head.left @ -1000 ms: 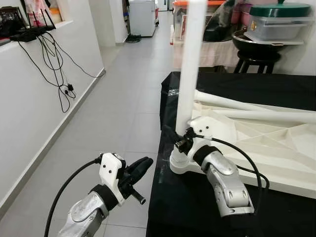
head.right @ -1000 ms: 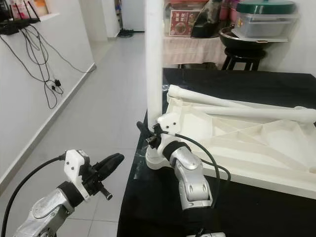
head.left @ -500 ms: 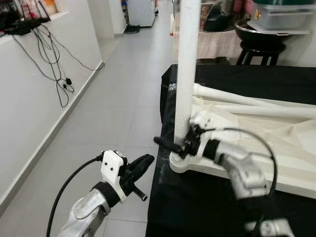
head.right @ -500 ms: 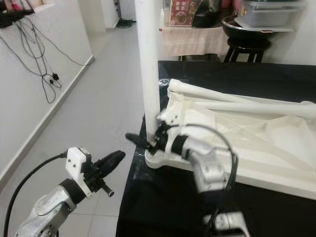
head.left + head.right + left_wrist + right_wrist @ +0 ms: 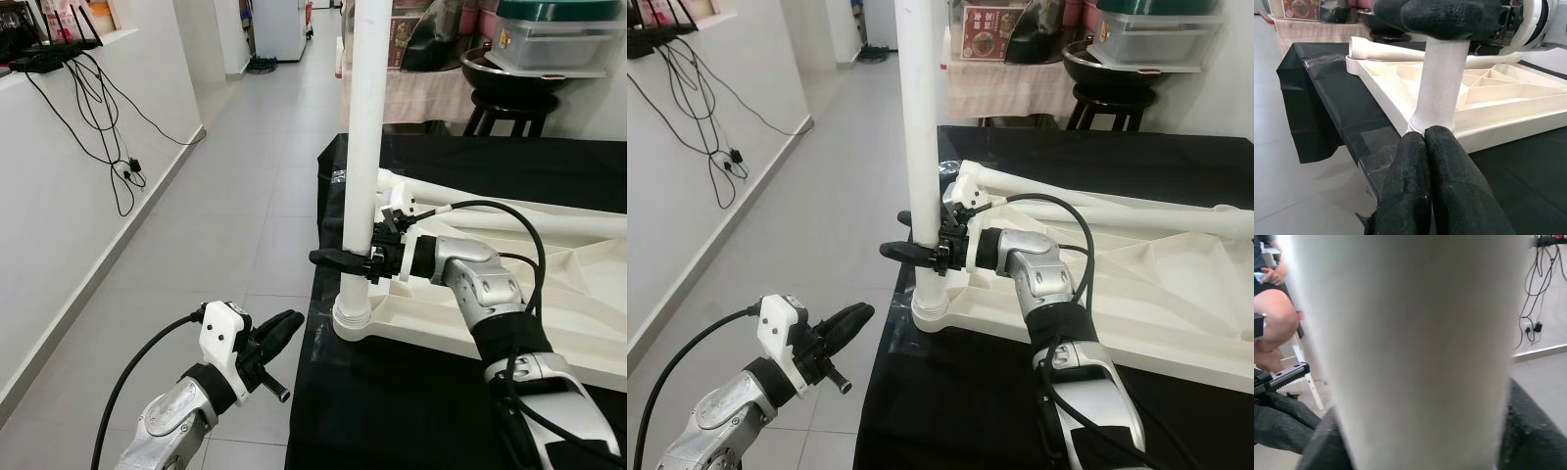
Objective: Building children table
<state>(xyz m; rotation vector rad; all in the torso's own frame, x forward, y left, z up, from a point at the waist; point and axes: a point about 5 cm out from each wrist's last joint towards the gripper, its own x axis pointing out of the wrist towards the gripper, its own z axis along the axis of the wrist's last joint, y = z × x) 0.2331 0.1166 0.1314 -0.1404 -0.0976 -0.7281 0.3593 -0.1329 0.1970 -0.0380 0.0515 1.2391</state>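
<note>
A white plastic table top (image 5: 588, 323) lies upside down on a black-covered table (image 5: 392, 411). One white table leg (image 5: 368, 117) stands upright in the near corner socket (image 5: 351, 321). My right gripper (image 5: 355, 258) is shut on this leg a little above the socket, a black finger on either side of it (image 5: 1528, 431). Two more white legs (image 5: 509, 211) lie across the table top behind. My left gripper (image 5: 284, 325) hangs low over the floor beside the table's corner, fingers (image 5: 1415, 186) pressed together with nothing between them.
A white wall with dangling cables (image 5: 108, 127) and a shelf runs along the left. Grey tiled floor (image 5: 235, 196) stretches ahead. A black stool (image 5: 505, 108) with a pan and a lidded container stands behind the table. A seated person's leg (image 5: 1273, 308) appears past the leg.
My right gripper has slid up the upright leg from its base to a little above the socket, and the arm now reaches in from the right. The left arm has stayed put.
</note>
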